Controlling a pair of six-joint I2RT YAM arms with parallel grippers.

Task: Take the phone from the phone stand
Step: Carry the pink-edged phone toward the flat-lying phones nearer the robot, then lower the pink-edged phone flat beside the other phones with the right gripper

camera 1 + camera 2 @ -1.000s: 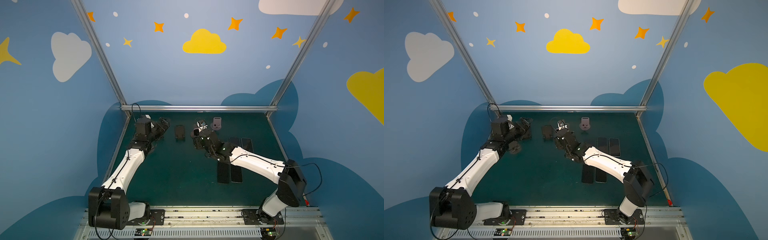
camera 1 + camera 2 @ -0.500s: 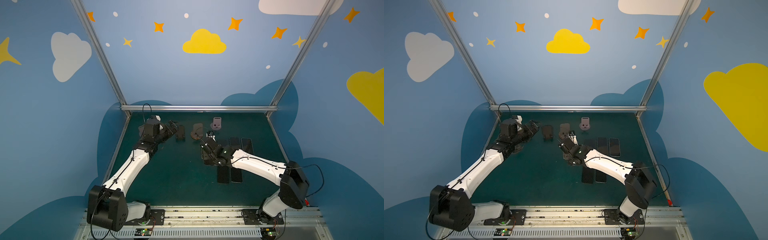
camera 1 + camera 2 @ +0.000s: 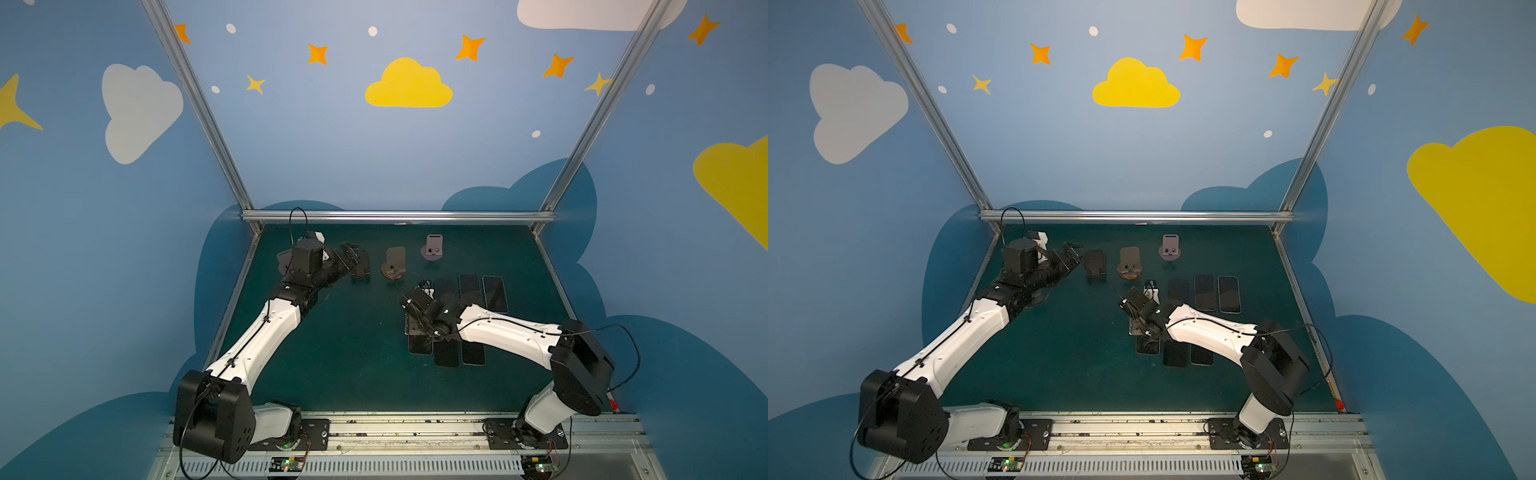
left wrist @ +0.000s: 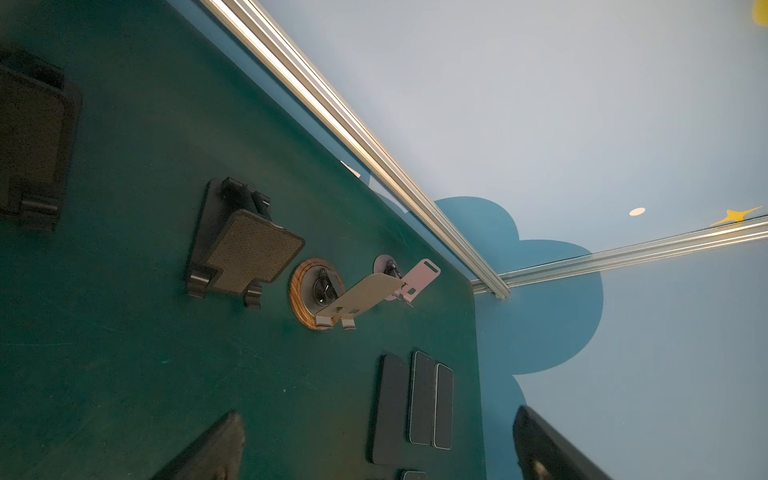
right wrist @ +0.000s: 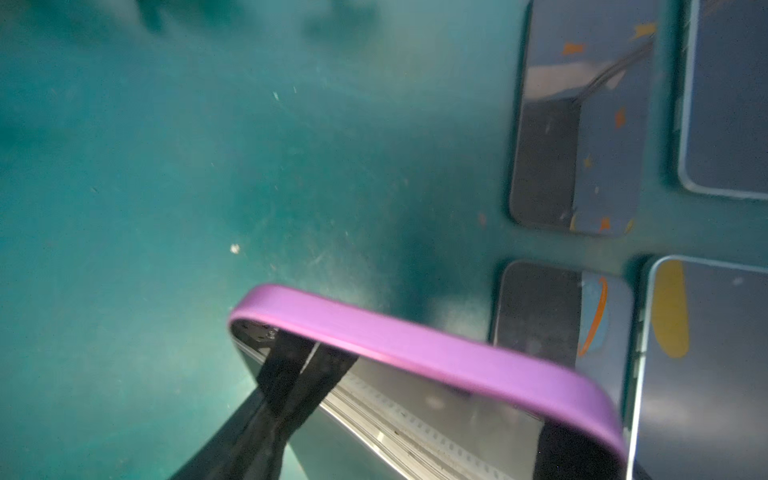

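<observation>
Top views: your right gripper (image 3: 428, 330) is clamped on the purple-rimmed glossy phone (image 3: 412, 326), low over the dark green mat (image 3: 353, 365). It sits at the left end of the near row of flat dark phones (image 3: 446, 353). The phone is well apart from the back line of stands: black stand (image 3: 360, 268), wooden-base stand with beige plate (image 3: 394, 264), pink stand (image 3: 433, 247). Left gripper (image 3: 351, 253) is spread wide with nothing in it, just beside the black stand. The right arm is the one on the job.

Left wrist: its fingers (image 4: 216, 444) stand far apart. The cradles in sight are bare.

Right wrist: one black finger (image 5: 282, 395) is pressed on the phone's face. The long axis runs away from the wrist, purple short edge leading and tipped toward the mat. Bare mat lies on one side, flat phones just beside on the other. It's blurry, so I can't tell whether the leading edge touches down. My read: set-down hinges on staying off the end phone.
</observation>
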